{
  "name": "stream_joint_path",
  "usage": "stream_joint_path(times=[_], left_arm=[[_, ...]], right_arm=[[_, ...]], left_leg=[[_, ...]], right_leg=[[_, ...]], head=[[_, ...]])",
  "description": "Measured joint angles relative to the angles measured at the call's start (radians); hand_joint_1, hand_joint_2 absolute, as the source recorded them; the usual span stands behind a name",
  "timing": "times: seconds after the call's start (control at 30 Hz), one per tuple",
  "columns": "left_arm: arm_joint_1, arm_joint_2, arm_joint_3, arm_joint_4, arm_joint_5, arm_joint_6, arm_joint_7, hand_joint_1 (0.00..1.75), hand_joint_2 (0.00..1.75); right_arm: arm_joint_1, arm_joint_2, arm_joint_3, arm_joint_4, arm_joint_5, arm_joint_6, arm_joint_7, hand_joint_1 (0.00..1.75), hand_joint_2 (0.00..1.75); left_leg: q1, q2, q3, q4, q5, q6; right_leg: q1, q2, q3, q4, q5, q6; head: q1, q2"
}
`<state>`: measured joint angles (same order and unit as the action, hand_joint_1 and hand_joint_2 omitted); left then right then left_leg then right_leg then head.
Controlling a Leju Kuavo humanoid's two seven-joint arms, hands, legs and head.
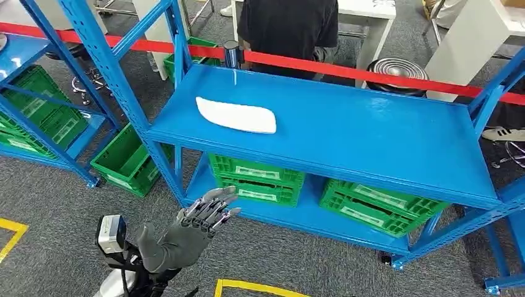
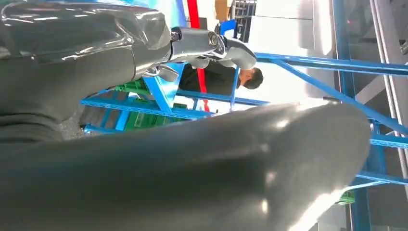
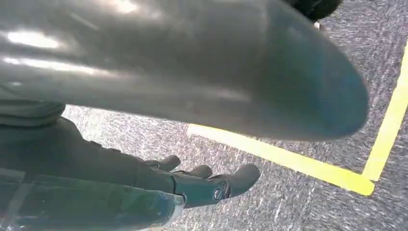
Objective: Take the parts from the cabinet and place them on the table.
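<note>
- White part (image 1: pixel 236 115): a flat, elongated white piece lying on the top shelf of the blue cabinet (image 1: pixel 347 133), toward the shelf's left half and about midway between its front and back edges; nothing touches it.
- Left hand (image 1: pixel 192 226): raised in front of the cabinet's lower left corner, below and in front of the white part and well apart from it. Its fingers (image 1: pixel 210 207) are stretched out and slightly spread toward the shelving, and it holds nothing. In the left wrist view the thick grey thumb (image 2: pixel 192 168) lies across the frame, with blue shelf frames beyond it.
- Right hand (image 3: pixel 202 185): seen in the right wrist view above grey carpet (image 3: pixel 298 207) marked with yellow floor tape (image 3: pixel 298 163). The dark fingers are extended and lie close together, gently bent, with nothing between them.
- Green crates (image 1: pixel 257 178): stacked on the cabinet's lower shelf, under the white part; further green crates sit to the right on the same shelf and on the neighbouring rack at left.
- Red barrier tape (image 1: pixel 347 71): stretched behind the cabinet.
- Person in black top (image 1: pixel 288 28): standing beyond the tape, behind the cabinet.
</note>
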<state>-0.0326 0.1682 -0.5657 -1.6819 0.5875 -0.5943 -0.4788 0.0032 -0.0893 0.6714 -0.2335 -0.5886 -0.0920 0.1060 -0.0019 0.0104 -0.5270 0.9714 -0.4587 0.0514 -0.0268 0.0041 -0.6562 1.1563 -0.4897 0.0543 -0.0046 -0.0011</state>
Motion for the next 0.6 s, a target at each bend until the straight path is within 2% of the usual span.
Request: stream_joint_path(times=[0.03, 0.07, 0.1, 0.13, 0.17, 0.2, 0.23, 0.27, 0.3, 0.37, 0.4, 0.43, 0.47, 0.5, 0.53, 0.57, 0.6], left_arm=[[0.0, -0.001, 0.0, 0.0, 0.0, -0.002, 0.0, 0.0, 0.0], [-0.001, -0.001, -0.001, 0.0, 0.0, -0.006, 0.0, 0.0, 0.0], [-0.002, -0.001, -0.001, 0.0, 0.0, -0.009, 0.0, 0.0, 0.0], [-0.002, -0.001, -0.002, -0.001, 0.0, -0.015, 0.0, 0.0, 0.0], [-0.001, -0.002, -0.002, 0.0, 0.0, -0.018, 0.0, 0.0, 0.0], [-0.002, -0.002, -0.002, -0.001, 0.0, -0.021, 0.0, 0.0, 0.0], [-0.004, -0.002, -0.003, -0.001, 0.0, -0.021, 0.0, 0.0, 0.0], [-0.005, -0.002, -0.003, -0.002, 0.0, -0.023, 0.0, 0.0, 0.0], [-0.007, -0.002, -0.003, -0.002, 0.0, -0.023, 0.0, 0.0, 0.0], [-0.006, -0.002, -0.003, -0.002, 0.0, -0.023, 0.0, 0.0, 0.0], [-0.005, -0.002, -0.003, -0.002, -0.002, -0.023, 0.0, 0.0, 0.0], [-0.005, -0.002, -0.003, -0.002, -0.002, -0.023, 0.0, 0.0, 0.0], [-0.005, -0.002, -0.003, -0.002, -0.002, -0.023, 0.0, 0.0, 0.0], [-0.006, -0.002, -0.003, -0.002, -0.002, -0.023, 0.0, 0.0, 0.0], [-0.007, -0.002, -0.003, -0.003, -0.003, -0.022, 0.0, 0.0, 0.0], [-0.01, -0.002, -0.003, -0.003, -0.003, -0.021, 0.0, 0.0, 0.0], [-0.013, -0.002, -0.003, -0.004, -0.003, -0.019, 0.001, 0.0, 0.0]], right_arm=[[-0.001, -0.002, 0.0, 0.0, -0.001, 0.0, -0.001, 0.0, 0.0], [-0.002, -0.003, 0.0, 0.0, -0.002, 0.001, -0.003, 0.0, 0.0], [-0.002, -0.004, 0.0, 0.0, -0.006, 0.002, -0.005, 0.0, 0.0], [0.0, -0.005, 0.0, 0.0, -0.01, 0.002, -0.007, 0.0, 0.0], [0.001, -0.006, 0.0, 0.0, -0.012, 0.001, -0.01, 0.0, 0.0], [0.002, -0.006, 0.0, 0.0, -0.013, 0.0, -0.012, 0.0, 0.0], [0.002, -0.005, 0.0, -0.002, -0.014, 0.0, -0.013, 0.0, 0.0], [0.001, -0.006, 0.0, -0.002, -0.015, 0.0, -0.015, 0.0, 0.0], [0.0, -0.008, 0.0, -0.002, -0.014, 0.0, -0.015, 0.0, 0.0], [0.001, -0.009, 0.0, -0.003, -0.015, -0.002, -0.016, 0.0, 0.0], [0.002, -0.01, 0.0, -0.003, -0.015, -0.003, -0.016, 0.0, 0.0], [0.002, -0.01, 0.0, -0.003, -0.015, -0.003, -0.016, 0.0, 0.0], [0.001, -0.011, 0.0, -0.003, -0.015, -0.003, -0.016, 0.0, 0.0], [0.001, -0.011, 0.0, -0.005, -0.015, -0.003, -0.016, 0.0, 0.0], [0.0, -0.011, 0.0, -0.008, -0.015, -0.003, -0.017, 0.0, 0.0], [0.0, -0.01, 0.0, -0.011, -0.015, -0.003, -0.017, 0.0, 0.0], [0.0, -0.006, 0.0, -0.013, -0.015, -0.003, -0.017, 0.0, 0.0]], left_leg=[[0.001, 0.0, -0.001, 0.008, -0.005, -0.006], [-0.004, 0.001, -0.006, 0.017, -0.012, -0.014], [-0.009, 0.0, -0.01, 0.026, -0.018, -0.019], [-0.009, 0.0, -0.012, 0.026, -0.017, -0.021], [-0.006, 0.0, -0.011, 0.025, -0.017, -0.022], [-0.005, 0.001, -0.011, 0.026, -0.018, -0.023], [-0.002, -0.001, -0.011, 0.032, -0.027, -0.029], [-0.001, -0.005, -0.017, 0.054, -0.042, -0.036], [0.004, -0.007, -0.049, 0.117, -0.078, -0.044], [0.009, -0.007, -0.141, 0.289, -0.149, -0.053], [0.011, -0.007, -0.179, 0.352, -0.161, -0.054], [0.011, -0.007, -0.191, 0.36, -0.146, -0.052], [0.011, -0.007, -0.179, 0.32, -0.109, -0.048], [0.011, -0.008, -0.146, 0.243, -0.06, -0.04], [0.008, -0.01, -0.097, 0.135, -0.004, -0.027], [0.002, -0.014, -0.062, 0.055, 0.026, -0.01], [0.0, -0.007, -0.055, 0.043, 0.009, -0.005]], right_leg=[[-0.002, -0.006, 0.054, -0.101, 0.032, 0.008], [-0.001, -0.013, 0.076, -0.147, 0.028, -0.003], [0.001, -0.006, 0.081, -0.151, 0.033, -0.016], [0.003, -0.005, 0.078, -0.147, 0.032, -0.023], [0.007, -0.005, 0.078, -0.147, 0.031, -0.025], [0.005, -0.003, 0.079, -0.148, 0.031, -0.032], [-0.005, -0.002, 0.083, -0.151, 0.033, -0.037], [-0.005, 0.0, 0.087, -0.151, 0.031, -0.041], [-0.005, 0.0, 0.088, -0.151, 0.029, -0.048], [-0.001, 0.0, 0.087, -0.151, 0.028, -0.05], [0.0, 0.001, 0.087, -0.15, 0.027, -0.052], [0.002, 0.002, 0.089, -0.15, 0.026, -0.053], [0.004, 0.005, 0.091, -0.15, 0.025, -0.053], [0.006, 0.008, 0.095, -0.151, 0.024, -0.054], [0.01, 0.01, 0.1, -0.151, 0.023, -0.055], [0.008, 0.012, 0.101, -0.153, 0.022, -0.055], [0.019, 0.013, 0.099, -0.152, 0.02, -0.049]], head=[[0.0, 0.0], [0.0, 0.0], [-0.002, 0.0], [-0.002, 0.0], [-0.002, 0.0], [-0.002, 0.0], [-0.001, 0.0], [-0.004, 0.0], [-0.006, 0.0], [-0.006, 0.0], [-0.006, 0.0], [-0.006, 0.0], [-0.006, 0.0], [-0.006, 0.0], [-0.006, 0.0], [-0.006, 0.0], [-0.003, 0.0]])
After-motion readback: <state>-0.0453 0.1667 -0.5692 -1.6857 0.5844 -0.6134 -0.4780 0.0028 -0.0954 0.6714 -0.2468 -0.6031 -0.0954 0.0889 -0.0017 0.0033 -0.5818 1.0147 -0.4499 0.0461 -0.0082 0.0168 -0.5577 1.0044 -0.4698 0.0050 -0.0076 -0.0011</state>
